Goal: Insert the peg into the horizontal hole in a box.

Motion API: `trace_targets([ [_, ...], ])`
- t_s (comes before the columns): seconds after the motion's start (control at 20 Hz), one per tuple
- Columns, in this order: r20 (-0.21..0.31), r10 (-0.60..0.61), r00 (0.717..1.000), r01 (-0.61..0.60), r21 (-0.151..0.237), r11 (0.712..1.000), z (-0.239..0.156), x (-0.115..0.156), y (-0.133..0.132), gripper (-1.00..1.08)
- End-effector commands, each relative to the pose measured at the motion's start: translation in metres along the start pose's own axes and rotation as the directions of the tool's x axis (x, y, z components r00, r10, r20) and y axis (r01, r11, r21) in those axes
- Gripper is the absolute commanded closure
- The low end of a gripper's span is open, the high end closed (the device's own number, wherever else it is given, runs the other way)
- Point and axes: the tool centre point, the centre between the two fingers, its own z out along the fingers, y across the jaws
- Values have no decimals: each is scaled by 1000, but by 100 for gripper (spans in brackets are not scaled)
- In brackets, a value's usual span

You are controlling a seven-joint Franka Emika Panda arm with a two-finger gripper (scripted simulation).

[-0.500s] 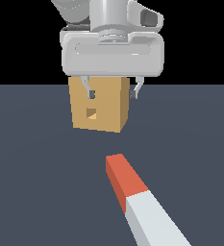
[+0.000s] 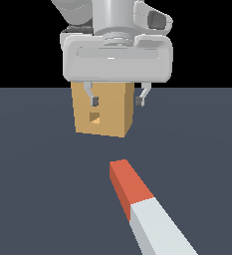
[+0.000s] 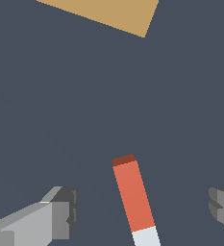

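From my ext. cam I've got the gripper point(image 2: 117, 100) hanging above the floor point(image 2: 33, 164) w/ its fingers spread wide and nothing between them, so the claw is released. Its two fingertips point(image 2: 94, 101) show in front of the box point(image 2: 103, 113), which sits on the floor behind it, toward the far edge. The hole point(image 2: 94, 118) is a small dark-tan square on the box face turned to the cam, left of that face's centre as I see it. The peg point(image 2: 147, 211) lies flat on the floor nearer the cam, well apart from the box, red-orange end pointing roughly toward the box and the pale grey rest running off the frame bottom. On the wrist cam the peg point(image 3: 133, 199) lies between the two fingers point(image 3: 60, 214), touching neither as far as I can tell; only a corner of the box point(image 3: 108, 14) shows there.
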Motion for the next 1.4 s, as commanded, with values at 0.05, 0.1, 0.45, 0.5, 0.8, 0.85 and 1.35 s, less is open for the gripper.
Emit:
trace_targets([
  [0.05, -1, -18, 1000, 18, 0, 1000, 7, -13, 1, -92],
  [0.1, -2, -26, 1000, 26, -1, 1000, 10, -18, 1, -92],
  [0.45, -6, -94, 996, 94, -4, 996, 35, -61, 7, -92],
  [0.5, -7, -105, 994, 105, -4, 994, 39, -69, 8, -92],
  [0.8, -12, -176, 984, 176, -8, 984, 65, -114, 20, -92],
  [0.85, -12, -187, 982, 187, -8, 982, 69, -120, 22, -92],
  [1.35, -17, -259, 966, 259, -12, 966, 96, -165, 39, -92],
])
